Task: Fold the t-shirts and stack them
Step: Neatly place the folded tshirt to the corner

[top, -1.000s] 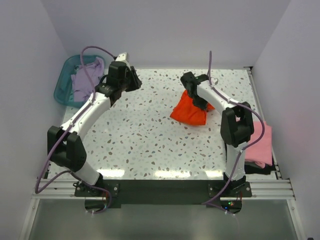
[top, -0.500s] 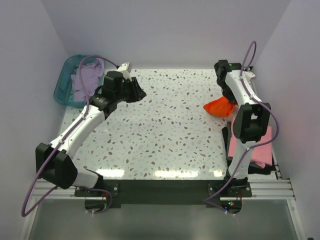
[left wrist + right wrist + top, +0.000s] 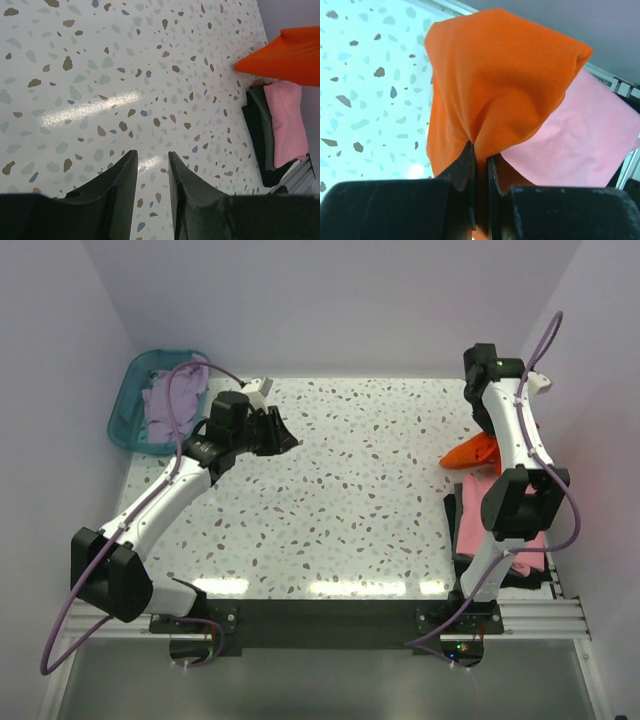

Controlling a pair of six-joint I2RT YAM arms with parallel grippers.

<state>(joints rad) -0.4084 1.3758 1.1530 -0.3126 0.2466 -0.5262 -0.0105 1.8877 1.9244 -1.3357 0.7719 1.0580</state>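
Note:
The folded orange-red t-shirt (image 3: pixel 505 75) hangs off the table with my right gripper (image 3: pixel 481 152) shut on its near fold. In the top view the orange-red t-shirt (image 3: pixel 472 452) hangs at the table's right edge, just beyond the folded pink t-shirt (image 3: pixel 472 525). The pink t-shirt (image 3: pixel 580 140) lies right under and beside the hanging cloth. A lavender t-shirt (image 3: pixel 165 405) lies crumpled in the teal basket (image 3: pixel 122 410) at the far left. My left gripper (image 3: pixel 151 157) is open with nothing in it, hovering over bare table left of centre (image 3: pixel 285 435).
The pink t-shirt (image 3: pixel 287 120) rests on a dark folded cloth (image 3: pixel 260 135) at the table's right edge, next to a metal rail (image 3: pixel 555 585). White walls close in the back and both sides. My right arm's cable loops near the right wall.
My right arm has carried the orange-red t-shirt from right of the table's middle to its right edge, above the pink t-shirt. My left gripper shifted slightly toward the centre.

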